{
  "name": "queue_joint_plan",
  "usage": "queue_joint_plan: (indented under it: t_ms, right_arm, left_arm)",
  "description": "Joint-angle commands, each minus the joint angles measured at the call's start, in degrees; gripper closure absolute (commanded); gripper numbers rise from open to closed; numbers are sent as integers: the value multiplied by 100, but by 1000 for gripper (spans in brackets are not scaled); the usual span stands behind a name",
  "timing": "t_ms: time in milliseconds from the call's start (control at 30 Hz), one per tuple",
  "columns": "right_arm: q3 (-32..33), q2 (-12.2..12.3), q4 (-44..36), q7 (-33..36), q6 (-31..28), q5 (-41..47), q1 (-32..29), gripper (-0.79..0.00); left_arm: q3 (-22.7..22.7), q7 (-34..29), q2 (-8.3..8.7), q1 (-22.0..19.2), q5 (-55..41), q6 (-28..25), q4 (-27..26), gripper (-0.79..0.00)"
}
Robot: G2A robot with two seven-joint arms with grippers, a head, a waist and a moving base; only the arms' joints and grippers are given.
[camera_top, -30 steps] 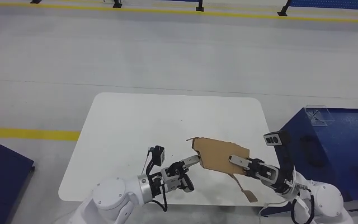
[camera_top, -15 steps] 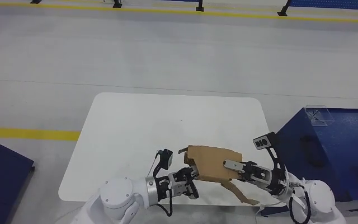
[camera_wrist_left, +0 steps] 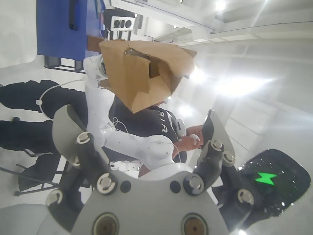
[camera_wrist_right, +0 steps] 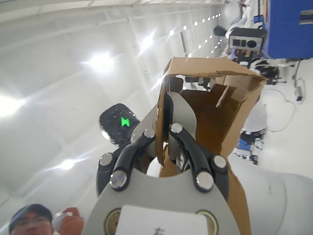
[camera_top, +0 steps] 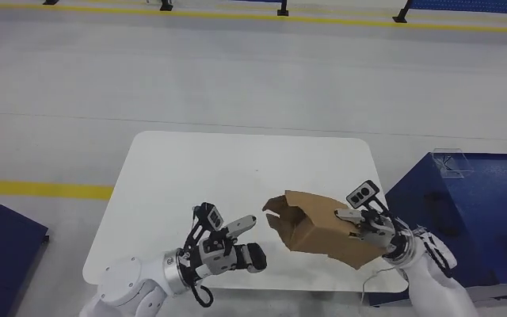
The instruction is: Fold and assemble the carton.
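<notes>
Right gripper point(camera_wrist_right: 163, 107) is pinching one wall of the carton point(camera_wrist_right: 210, 113), one finger inside and one outside. From the top view we can't make out its inner fingertip because cardboard covers it. Carton is over the desk's point(camera_top: 198, 174) near right corner, inside both edges, with its open end facing the left gripper point(camera_top: 252, 240). It is held up clear of the desk. Left gripper is spread and holds nothing. It's by the near edge, with bare desk between it and the carton. Blue cabinet point(camera_top: 451, 198) stands just past the right edge.
</notes>
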Motion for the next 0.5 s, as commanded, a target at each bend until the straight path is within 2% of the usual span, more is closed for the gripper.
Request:
queue_joint_plan:
  t_ms: [0,67,167,467]
  right_arm:
    - [-13,-2,86,66,232,259,85,0]
    - [-25,2,112,69,298,242,154,0]
    - [-91,2,82,118,320,162,188,0]
    - [-186,12,-41,199,217,-155,166,0]
  left_arm:
    - [-82,-85,34,42,170,213,2,-785]
    - [-17,-194,53,-9,346,398,52,-785]
    - [217,-34,53,-136,718,590,91,-785]
    - [777,120,7,-474,948,768,143,-785]
